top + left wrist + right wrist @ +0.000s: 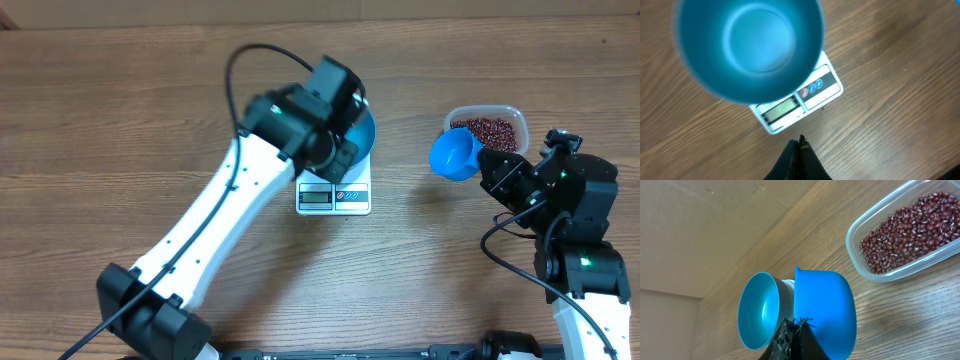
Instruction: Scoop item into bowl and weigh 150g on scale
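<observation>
**Beans in the tub, bowl bare on the scale**

The beans (910,227) lie heaped in the clear tub (920,262) at the right of the surface (900,100). Just beside the tub, the right gripper (796,324) is clamped on a blue scoop (825,310), which it holds above the wood with its inside showing plain blue from overhead. Well to the left, the bowl (755,40) sits on the scale (827,90) with nothing in it. The left gripper (800,145) moves above the scale, fingers pressed together, holding nothing and touching neither scale nor bowl
</observation>
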